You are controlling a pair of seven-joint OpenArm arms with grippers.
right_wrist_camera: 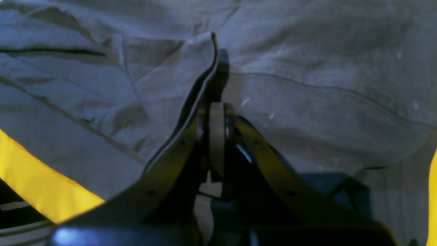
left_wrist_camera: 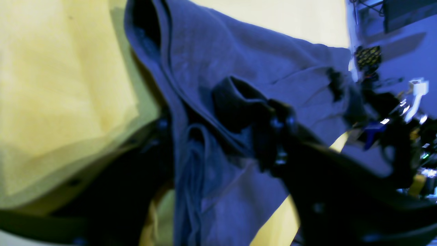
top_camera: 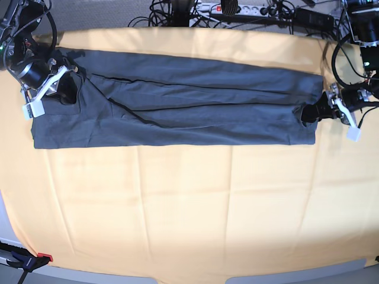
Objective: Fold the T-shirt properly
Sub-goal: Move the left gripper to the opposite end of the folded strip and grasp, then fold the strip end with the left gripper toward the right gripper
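Right gripper (top_camera: pixel 70 89): at the base view's left end of the shirt, fingers (right_wrist_camera: pixel 217 136) pressed together with a raised ridge of grey cloth beside them, as the right wrist view shows.
T-shirt (top_camera: pixel 177 97): dark slate-grey, folded into a long band lying across the upper part of the yellow cloth (top_camera: pixel 189 201), running from one gripper to the other; overlapping folds show as dark creases along its length.
Left gripper (top_camera: pixel 308 111): at the base view's right end of the band; in the left wrist view a fold of fabric bunches at the dark fingertips (left_wrist_camera: pixel 273 116), but the fingers still stand apart, closing.
Writing: no label or print on the shirt can be read.
Behind the cloth: a power strip (top_camera: pixel 237 9) among black cables (top_camera: pixel 172 12).
Lower left corner: a red-and-black clamp (top_camera: pixel 26 259) on the table edge.
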